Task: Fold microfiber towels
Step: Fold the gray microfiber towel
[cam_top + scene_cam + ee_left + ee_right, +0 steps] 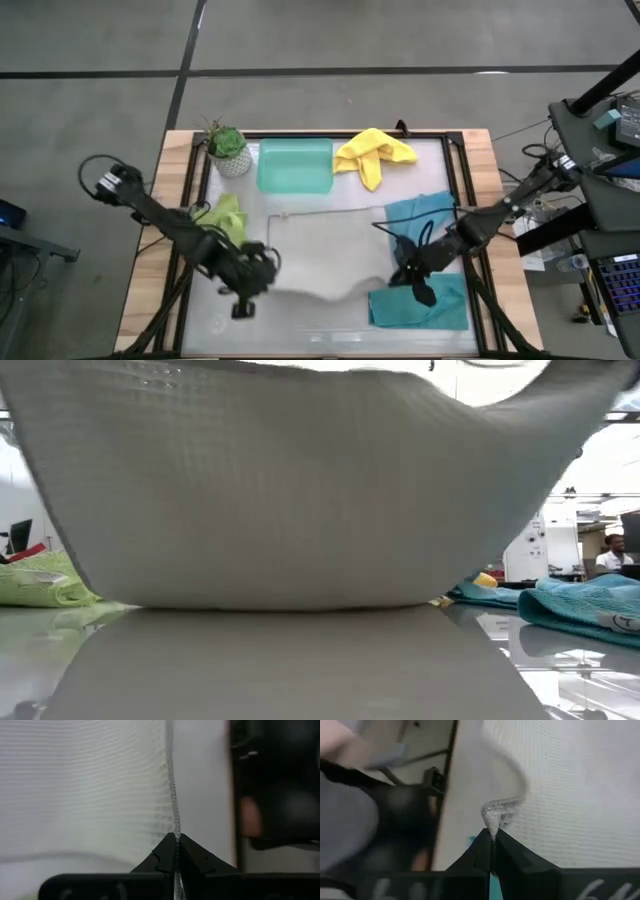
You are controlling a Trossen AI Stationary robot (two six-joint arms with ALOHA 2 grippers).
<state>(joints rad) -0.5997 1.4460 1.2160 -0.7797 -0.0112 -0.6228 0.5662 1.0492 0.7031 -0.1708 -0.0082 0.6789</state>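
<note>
A grey towel is hanging stretched left to right, the left gripper and right gripper each pinching a corner, both arms reaching inward.

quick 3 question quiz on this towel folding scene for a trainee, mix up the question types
1. True or false: both grippers are shut on edges of the grey towel.
2. Multiple choice: what lies right beside the mint-green tray, on the right arm's side? A) yellow towel B) lime green towel C) potted plant
3. Fill in: the low view is mostly blocked by the hanging ____ towel.

Key
1. True. The left gripper and the right gripper each pinch an edge of it.
2. A, the yellow towel. The potted plant is on the tray's other side, and the lime green towel lies by the left arm.
3. grey
</note>
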